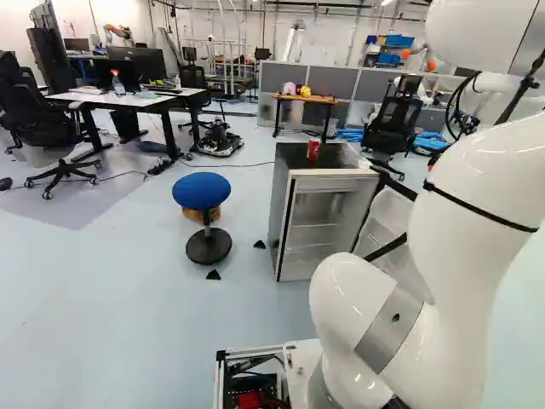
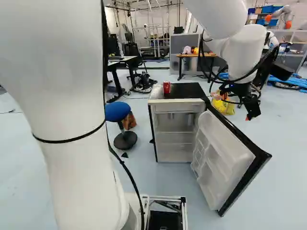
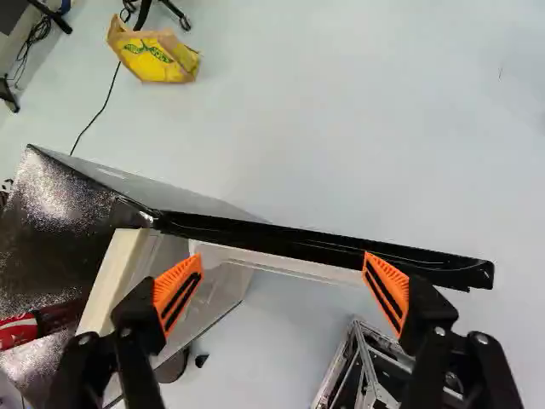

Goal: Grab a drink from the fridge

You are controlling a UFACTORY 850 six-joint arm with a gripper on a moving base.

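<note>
The step in hand is judged to be the end of the door opening, with the reach for the drink still to be made. The fridge (image 1: 286,213) is seen with its door (image 2: 218,158) swung wide, so that the shelves (image 2: 175,137) are exposed. The drink in view, a red can (image 2: 166,87), is found upright on the fridge top (image 2: 184,90), near the front edge, rather than inside; whether any drink is kept within cannot be told.

The hand (image 3: 283,288) is held up by the door, on the side away from the can. Its fingers are spread well apart, and nothing is clamped between the orange pads (image 3: 173,288). The door's black edge is seen ahead of and below them in the wrist view; whether it is touched cannot be told.

For the next move, the hand is best kept raised until the door is cleared, then carried across towards the can. If the can is the drink meant, the pads need to be lined up on either side of it and lowered evenly before being closed. By a low or hurried pass, the door could be knocked or the can tipped.
</note>
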